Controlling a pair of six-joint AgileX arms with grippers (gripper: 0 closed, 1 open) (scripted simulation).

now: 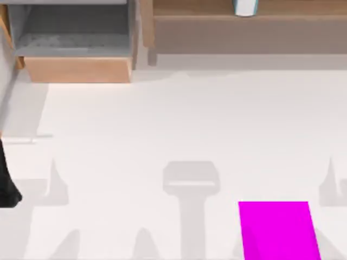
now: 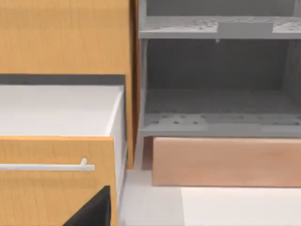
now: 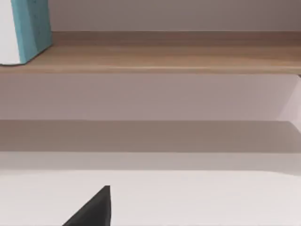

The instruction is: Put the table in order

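Starting at the far left of the top view, there's a dark bit of the left arm [image 1: 8, 184] poking in at the edge of the surface [image 1: 162, 124]. I can't tell what its fingers are doing. Just behind that, at the back left, sits the wooden drawer unit [image 1: 76, 69] with its grey open compartment [image 1: 76, 32]. In the left wrist view, a drawer [image 2: 56, 179] with a thin metal handle [image 2: 47, 166] is pulled out, white inside, and looks empty from here.

The white surface is the big flat thing spreading across pretty much the whole top view, in front of the shelving. Toward the front right lies a bright magenta mat [image 1: 277, 230], flat on the surface. At the back right runs a long wooden shelf [image 1: 244, 21] with a white and teal box [image 1: 245, 7] standing on it. The right wrist view looks at that shelf from low down. Can't tell the right arm's fingers either.

What could go wrong, I reckon: that open drawer sticks out, so the left arm swinging near it could clip the front. And a careless reach onto the shelf could tip the box.
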